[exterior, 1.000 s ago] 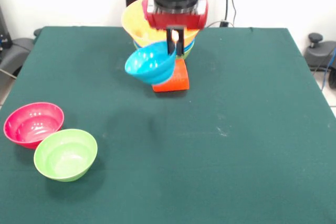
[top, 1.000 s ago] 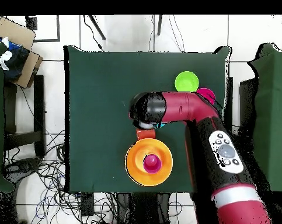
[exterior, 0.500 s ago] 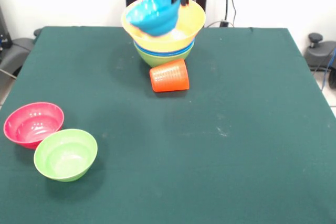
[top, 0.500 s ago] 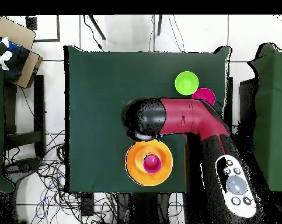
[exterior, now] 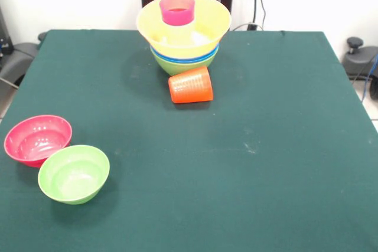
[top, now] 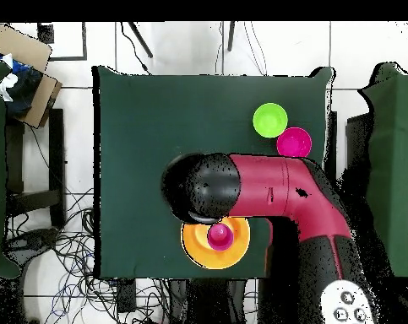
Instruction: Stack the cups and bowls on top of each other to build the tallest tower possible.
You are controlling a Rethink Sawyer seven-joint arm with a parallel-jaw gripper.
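The counter [exterior: 277, 163] is covered in dark green cloth, matt and slightly napped, with a few pale scuffs to the right of the orange cup [exterior: 191, 85]. That cup looks like plastic, its wall finely ribbed and only faintly shiny. Just behind it, the tower [exterior: 183, 35] is glossy smooth plastic: the wide yellow bowl [exterior: 207, 25] catches soft highlights inside, with blue and green rims beneath it equally shiny. The pink cup [exterior: 177, 9] standing in the yellow bowl is smooth, slightly translucent plastic. Far left of the orange cup, the pink-red bowl [exterior: 37, 139] and the light green bowl [exterior: 74, 173] gleam with bright reflections. The arm [top: 274, 190] has a smooth red shell with a satin sheen.
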